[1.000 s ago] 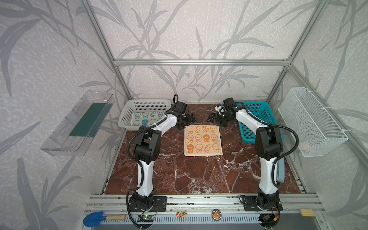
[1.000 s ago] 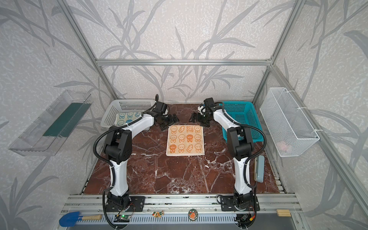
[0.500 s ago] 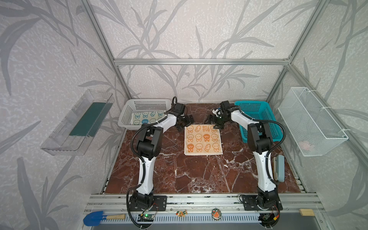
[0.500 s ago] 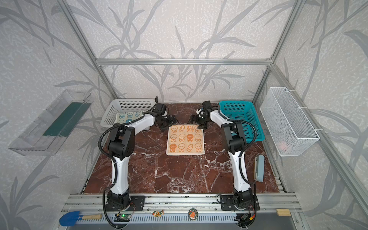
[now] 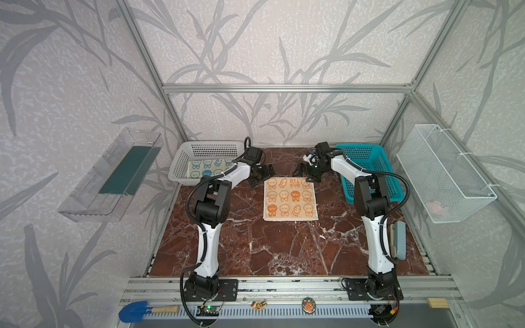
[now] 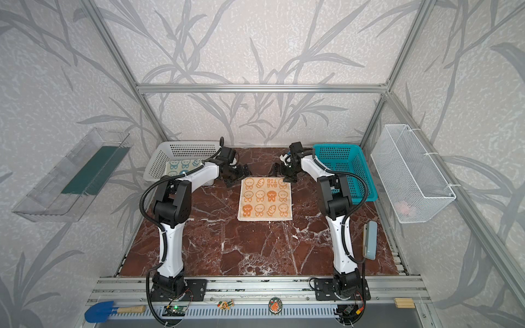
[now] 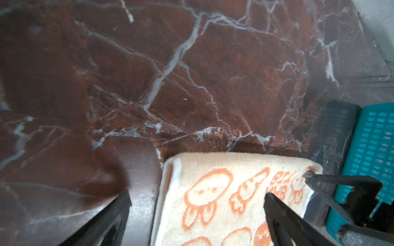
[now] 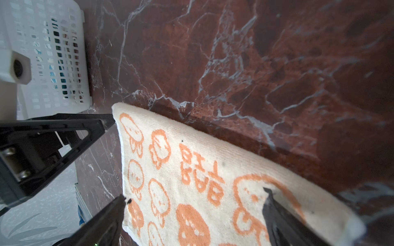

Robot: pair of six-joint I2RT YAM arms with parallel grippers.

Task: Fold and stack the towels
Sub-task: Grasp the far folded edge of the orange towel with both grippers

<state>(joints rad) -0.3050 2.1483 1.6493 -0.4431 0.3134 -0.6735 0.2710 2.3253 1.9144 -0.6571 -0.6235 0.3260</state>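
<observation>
A cream towel with orange bunnies (image 5: 289, 198) (image 6: 265, 198) lies flat on the marble table in both top views. Its far edge looks rounded and doubled. A cream-and-blue bunny towel (image 5: 210, 167) (image 6: 183, 166) lies in the white basket (image 5: 210, 147). My left gripper (image 5: 260, 176) (image 7: 197, 196) is open at the orange towel's (image 7: 213, 213) far left corner, one finger over bare marble and one over the cloth. At the far right corner my right gripper (image 5: 308, 173) (image 8: 195, 194) hangs open just above the towel (image 8: 191, 170). Neither holds anything.
A teal basket (image 5: 360, 154) (image 7: 373, 149) stands at the back right, close behind the right arm. The white basket (image 8: 53, 53) sits back left. A wire basket (image 5: 443, 170) and a clear tray (image 5: 113, 176) hang on the side walls. A grey object (image 5: 397, 240) lies by the table's right edge.
Both grippers have come down and nearer, onto the orange towel's far corners. The right arm's elbow has swung inward. The towel has not moved.
</observation>
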